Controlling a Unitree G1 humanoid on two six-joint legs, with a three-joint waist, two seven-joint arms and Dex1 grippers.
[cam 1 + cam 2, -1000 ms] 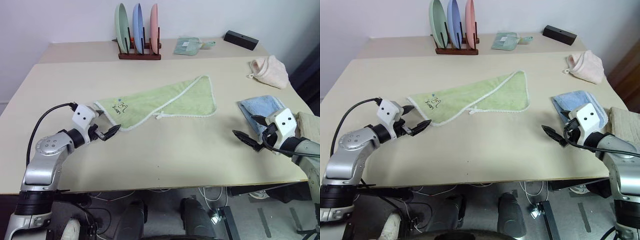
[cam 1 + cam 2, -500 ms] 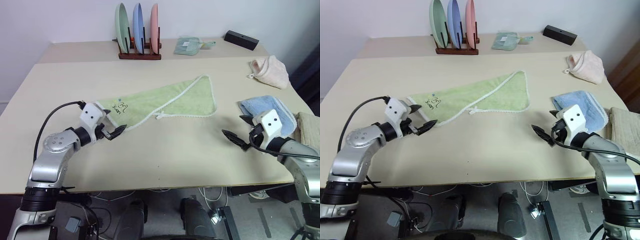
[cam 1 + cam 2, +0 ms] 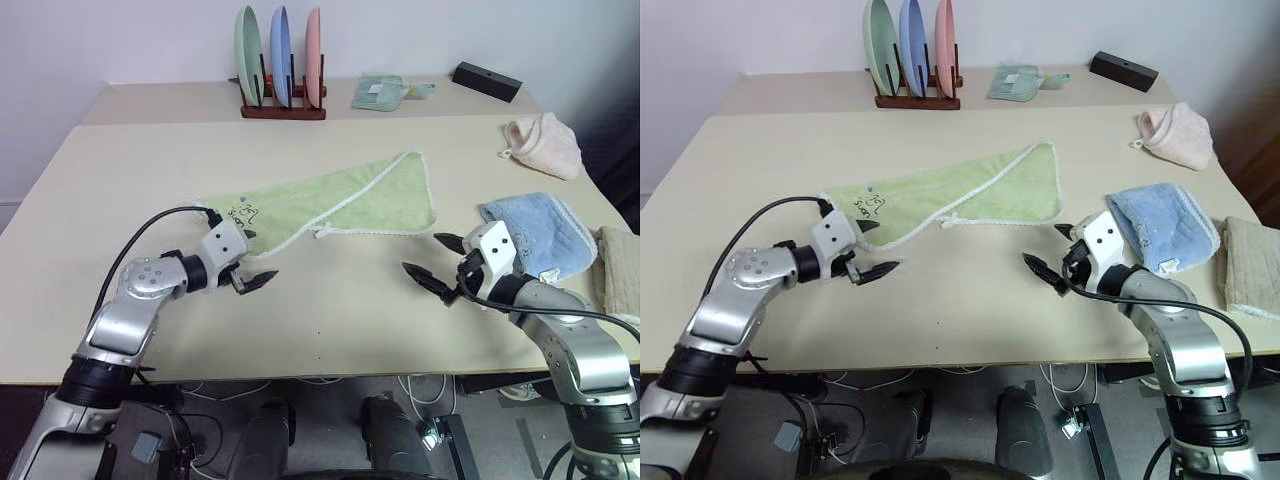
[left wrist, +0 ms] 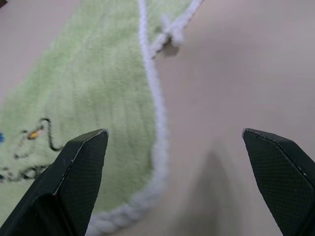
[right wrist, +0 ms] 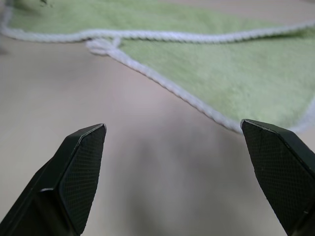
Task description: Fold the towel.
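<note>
- Both arms have swung inward over the last second: the left gripper [image 3: 243, 269] from the table's left side to the near edge of the cloth, the right gripper [image 3: 432, 261] from beside the blue towel toward the table's middle.
- Left gripper: its two black fingers are spread wide and hold nothing, hovering just at the white-stitched near-left edge of the light green terry towel [image 3: 340, 200], close to the small dark embroidered mark [image 3: 238, 212].
- Right gripper: fingers equally wide apart and empty, near the towel's right corner but still apart from it, pointing toward 10 o'clock.
- Towel: lies flat at table centre, already doubled into a long triangle, its wide end at 2 o'clock and its narrow end at 9 o'clock.
- Beyond it: a folded light blue towel [image 3: 545, 232] at 3 o'clock, a pale pink cloth [image 3: 545, 143] at 2 o'clock, a wooden rack of three plates [image 3: 281, 72] at 12 o'clock.
- Step in hand, by the look of it: the approach before a grasp.
- Next move likely calls for lowering each gripper onto an edge and pinching only the intended layers.
</note>
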